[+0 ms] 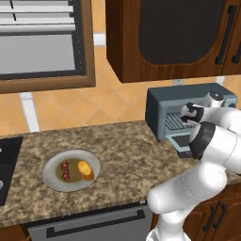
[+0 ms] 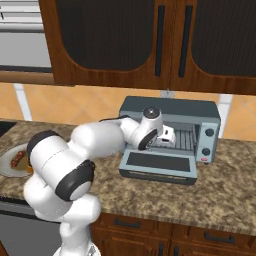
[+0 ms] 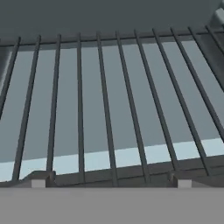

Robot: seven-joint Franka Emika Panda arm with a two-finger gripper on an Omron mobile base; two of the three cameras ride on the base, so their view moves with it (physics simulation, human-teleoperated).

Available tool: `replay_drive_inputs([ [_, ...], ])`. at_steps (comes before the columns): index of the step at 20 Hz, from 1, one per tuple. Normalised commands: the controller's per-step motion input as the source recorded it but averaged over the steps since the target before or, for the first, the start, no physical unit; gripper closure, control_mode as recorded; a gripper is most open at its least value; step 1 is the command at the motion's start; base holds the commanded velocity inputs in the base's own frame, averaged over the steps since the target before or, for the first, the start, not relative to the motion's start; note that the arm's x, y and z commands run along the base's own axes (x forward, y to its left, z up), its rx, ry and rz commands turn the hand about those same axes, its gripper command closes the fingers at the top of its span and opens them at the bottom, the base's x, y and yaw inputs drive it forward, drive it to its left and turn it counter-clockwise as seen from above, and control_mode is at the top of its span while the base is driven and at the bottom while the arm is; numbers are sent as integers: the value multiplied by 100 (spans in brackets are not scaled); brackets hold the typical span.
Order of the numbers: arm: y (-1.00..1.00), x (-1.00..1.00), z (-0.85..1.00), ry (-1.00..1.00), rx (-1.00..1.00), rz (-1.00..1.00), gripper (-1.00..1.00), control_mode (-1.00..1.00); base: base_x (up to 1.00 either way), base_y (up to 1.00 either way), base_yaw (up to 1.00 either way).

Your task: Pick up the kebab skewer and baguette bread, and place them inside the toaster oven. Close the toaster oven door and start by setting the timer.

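The kebab skewer [image 1: 65, 171] and the golden baguette bread [image 1: 85, 170] lie side by side on a grey plate [image 1: 51, 181] at the counter's left. To the right stands the blue-grey toaster oven [image 1: 155, 109] [image 2: 170, 107]. Its door [image 2: 157, 162] is folded down flat in front of it. My gripper [image 2: 175, 140] [image 1: 182, 117] is at the oven's mouth, above the door. In the hand view the gripper [image 3: 110, 179] is open over the wire rack [image 3: 109, 109], with nothing between the fingertips [image 3: 39, 178]. The oven cavity holds only the rack.
Two knobs [image 2: 209, 133] sit on the oven's right edge. Dark wood cabinets [image 1: 164, 37] hang just above the oven. A black cooktop [image 1: 7, 164] borders the plate on the left. My arm partly covers the plate [image 2: 7, 165] in the right base view.
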Motion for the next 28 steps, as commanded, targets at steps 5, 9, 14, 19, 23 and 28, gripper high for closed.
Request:
replay_drive_inputs([
  [5,-2,-77,-99,31,0,0,-100,-100,0,0,0],
  [9,-7,-88,-100,24,0,0,-100,-100,0,0,0],
  [14,-4,-84,-92,11,0,0,-100,-100,0,0,0],
  [19,0,-70,-78,8,-2,0,-100,-100,0,0,0],
  [23,0,-74,-72,9,-4,0,-100,-100,0,0,0],
  [28,0,-80,-68,7,0,0,-100,-100,0,0,0],
])
